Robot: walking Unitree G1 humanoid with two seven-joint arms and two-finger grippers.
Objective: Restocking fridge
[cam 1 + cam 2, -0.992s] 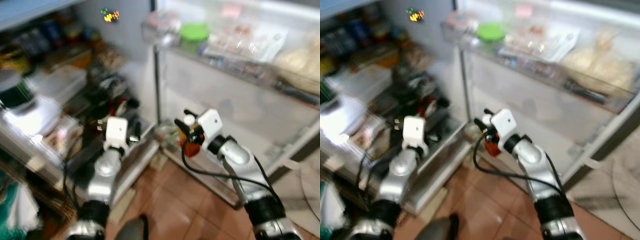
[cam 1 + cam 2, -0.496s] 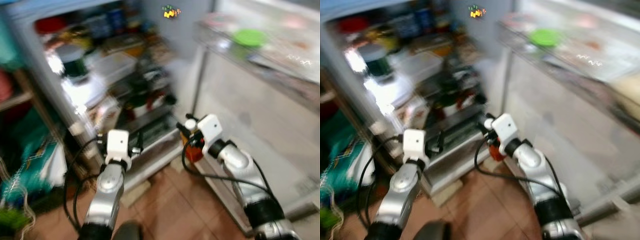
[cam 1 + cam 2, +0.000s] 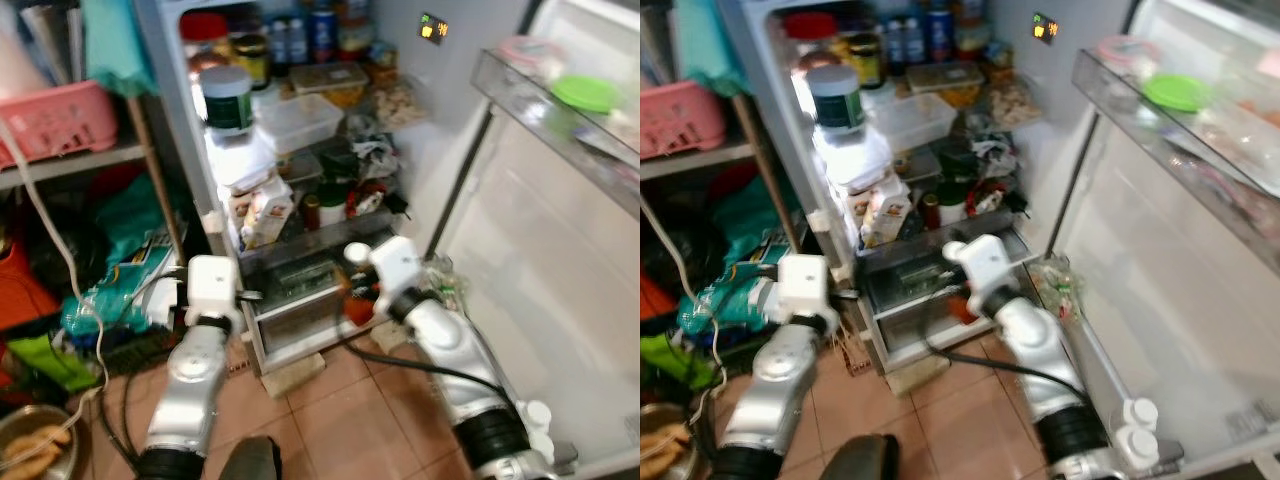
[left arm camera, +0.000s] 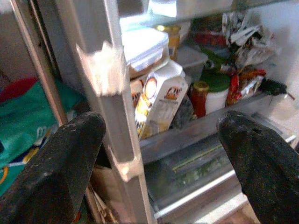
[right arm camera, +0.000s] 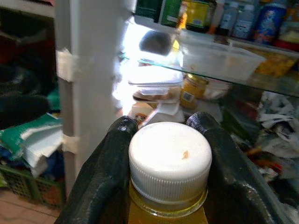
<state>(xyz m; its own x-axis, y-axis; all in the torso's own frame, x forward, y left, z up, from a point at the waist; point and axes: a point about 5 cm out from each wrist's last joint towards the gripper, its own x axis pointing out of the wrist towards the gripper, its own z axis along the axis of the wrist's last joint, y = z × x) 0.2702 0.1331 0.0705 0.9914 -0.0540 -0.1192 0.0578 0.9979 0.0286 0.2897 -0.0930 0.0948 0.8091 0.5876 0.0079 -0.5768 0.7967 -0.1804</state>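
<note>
Restocking looks only partway done: the right gripper (image 5: 163, 140) is clamped on a white-capped bottle (image 5: 169, 161) of yellow liquid, held in front of the open fridge (image 3: 300, 130), low by its bottom drawer (image 3: 300, 290), not yet shelved. The left gripper (image 4: 159, 158) is spread wide and empty, facing the fridge's lower shelf near a milk carton (image 4: 161, 100). The bottle's label and body are cut off, and the crowded shelves offer no obvious free spot.

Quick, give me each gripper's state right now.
Left gripper: open, holding nothing, facing the fridge shelves.
Right gripper: shut on the white-capped bottle of yellow liquid.
</note>
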